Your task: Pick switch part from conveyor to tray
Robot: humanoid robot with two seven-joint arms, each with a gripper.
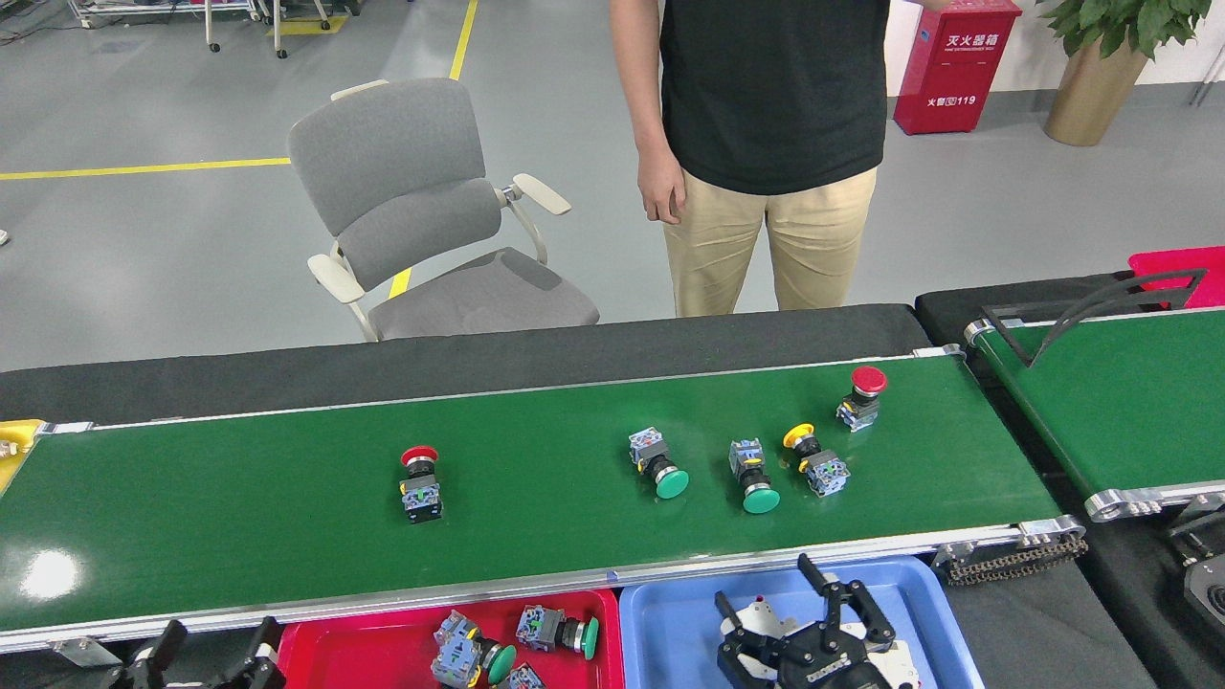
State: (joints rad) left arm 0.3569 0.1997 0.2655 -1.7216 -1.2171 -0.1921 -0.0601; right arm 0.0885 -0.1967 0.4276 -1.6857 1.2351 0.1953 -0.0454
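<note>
Switches (pixel 659 464) sit scattered across the green belt (pixel 239 498) mid-frame; right gripper (pixel 804 636) hangs over the blue tray (pixel 670 622) wide open above a white part (pixel 766 617), left gripper (pixel 215 655) spread wide, bottom left.

- You can read white Chinese words and the number "119" on the red box (pixel 950 65) standing on the floor behind the person.

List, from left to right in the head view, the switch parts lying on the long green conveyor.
Red-capped switch → green-capped switch → second green-capped switch → yellow-capped switch → red mushroom-capped switch, the one farthest back on the conveyor.
</note>
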